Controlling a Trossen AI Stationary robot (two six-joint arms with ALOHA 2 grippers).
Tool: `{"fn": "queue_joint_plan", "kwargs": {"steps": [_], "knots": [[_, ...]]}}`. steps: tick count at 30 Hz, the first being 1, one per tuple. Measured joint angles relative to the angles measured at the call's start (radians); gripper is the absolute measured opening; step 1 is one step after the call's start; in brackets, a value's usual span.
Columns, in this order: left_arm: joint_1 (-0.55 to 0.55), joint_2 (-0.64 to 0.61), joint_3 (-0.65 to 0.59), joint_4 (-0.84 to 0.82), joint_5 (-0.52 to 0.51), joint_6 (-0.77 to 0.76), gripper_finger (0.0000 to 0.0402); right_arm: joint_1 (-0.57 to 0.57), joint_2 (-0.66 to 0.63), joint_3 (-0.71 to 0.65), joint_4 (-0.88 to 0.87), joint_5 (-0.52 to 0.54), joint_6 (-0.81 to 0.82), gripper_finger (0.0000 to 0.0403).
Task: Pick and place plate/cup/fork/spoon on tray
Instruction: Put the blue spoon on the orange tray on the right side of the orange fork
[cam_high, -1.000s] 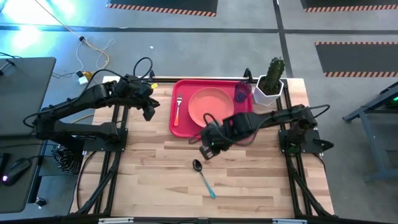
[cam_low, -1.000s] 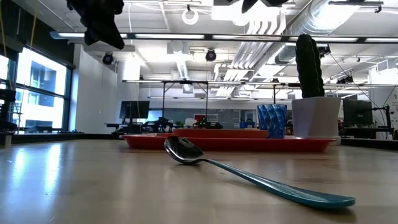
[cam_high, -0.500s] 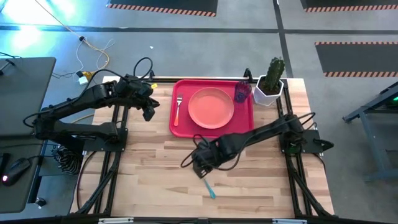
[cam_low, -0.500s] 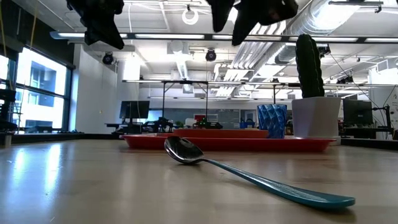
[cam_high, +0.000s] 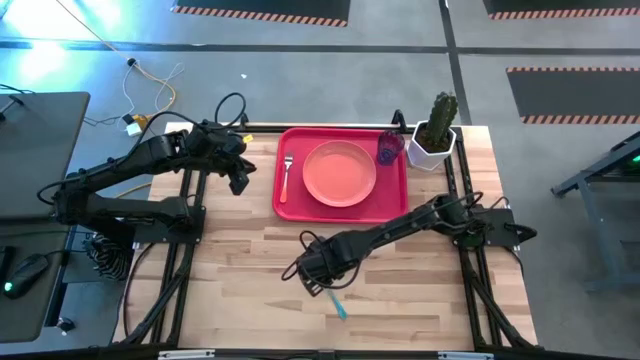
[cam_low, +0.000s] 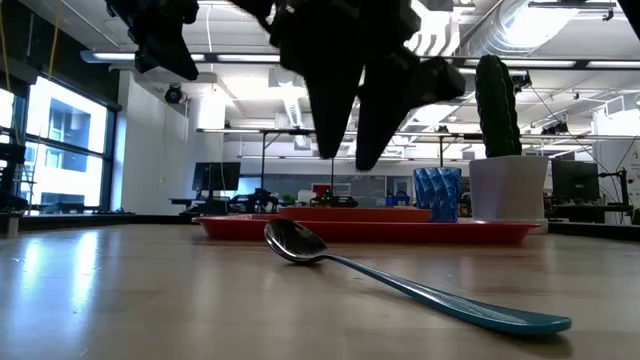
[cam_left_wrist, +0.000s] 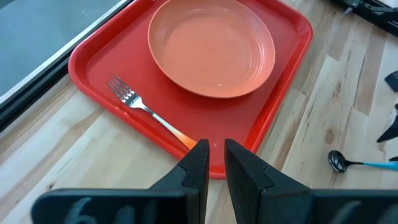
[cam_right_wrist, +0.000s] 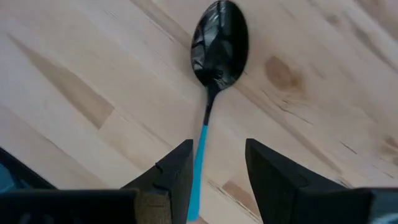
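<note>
The spoon (cam_low: 400, 285) lies flat on the bare wood, its dark bowl (cam_right_wrist: 217, 40) pointing toward the tray and its light blue handle (cam_high: 337, 305) toward the near edge. My right gripper (cam_low: 350, 150) hovers open just above it, a finger on each side of the handle (cam_right_wrist: 200, 162), touching nothing. The red tray (cam_high: 395, 205) at the far middle holds the pink plate (cam_high: 340, 172), the orange-handled fork (cam_high: 286, 175) and the blue-purple cup (cam_high: 388, 148). My left gripper (cam_high: 240, 178) waits left of the tray, raised and empty, with only a narrow gap between its fingers (cam_left_wrist: 198, 165).
A white pot with a green cactus (cam_high: 435, 135) stands on the table just right of the tray's far right corner. Bare wood lies around the spoon and between it and the tray's near rim (cam_left_wrist: 214, 173).
My right gripper has moved from beside the tray's near rim toward the near edge and a little left. It has come down over the spoon and now hides the spoon's bowl in the high view. The spoon has not moved.
</note>
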Motion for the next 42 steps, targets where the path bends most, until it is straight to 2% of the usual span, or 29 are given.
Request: {"fn": "queue_joint_plan", "kwargs": {"steps": [25, 28, 35, 42], "knots": [[0.000, 0.000, 0.000, -0.009, 0.000, -0.001, 0.0042, 0.033, 0.144, 0.002, 0.089, -0.035, 0.001, 0.0134], [0.000, 0.000, 0.000, -0.009, 0.000, -0.001, 0.0042, 0.033, 0.144, 0.002, 0.085, -0.033, 0.012, 0.0110], [0.000, 0.000, 0.000, -0.009, 0.000, -0.001, 0.0042, 0.026, 0.145, 0.002, 0.071, -0.036, 0.034, 0.0010], [0.000, 0.000, 0.000, -0.009, 0.000, 0.000, 0.0042, 0.015, 0.145, 0.002, 0.072, -0.053, 0.044, 0.0007]]}}
